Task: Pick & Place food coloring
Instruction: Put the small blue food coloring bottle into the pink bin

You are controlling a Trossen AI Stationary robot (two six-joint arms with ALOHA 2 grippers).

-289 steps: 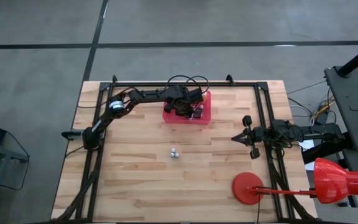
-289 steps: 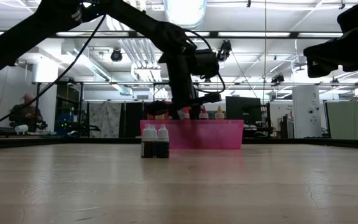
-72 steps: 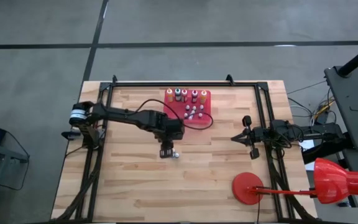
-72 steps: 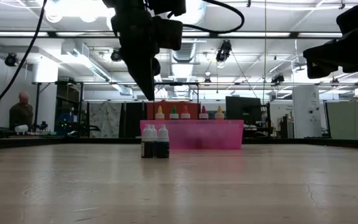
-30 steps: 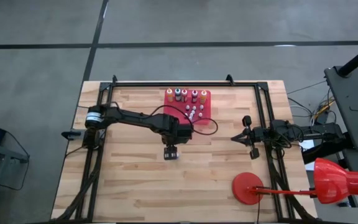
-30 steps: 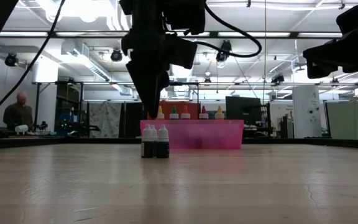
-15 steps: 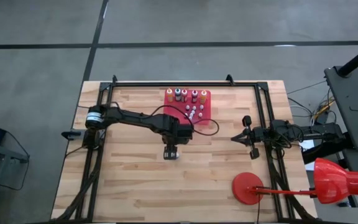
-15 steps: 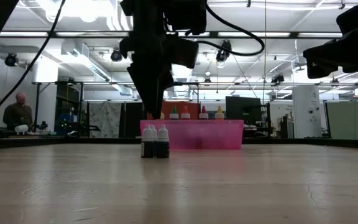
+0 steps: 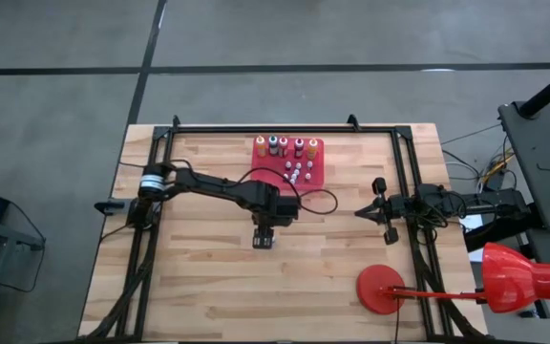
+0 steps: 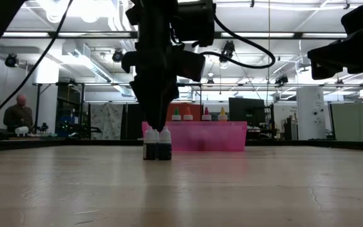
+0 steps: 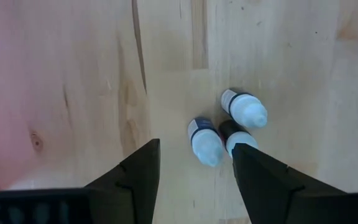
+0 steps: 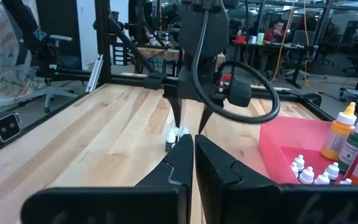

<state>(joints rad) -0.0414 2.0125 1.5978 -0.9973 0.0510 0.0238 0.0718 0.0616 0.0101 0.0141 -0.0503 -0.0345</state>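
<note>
The left gripper [image 11: 194, 163] has moved sideways over the bench's middle, fingers parted around nothing yet, straddling three loose bottles [image 11: 206, 141]. They look light, stiff, slick and tippy; grip one body below its cap. Right gripper [image 12: 194, 149] waits shut by the right edge.

Three small dark bottles with pale caps [image 11: 229, 127] stand touching in a cluster on the pale wooden surface [image 9: 199, 277]. The left hand [image 11: 194, 165] hangs spread above them. Bare wood lies all round; only the pink plastic tray [image 9: 308, 172] blocks at 12 o'clock.
</note>
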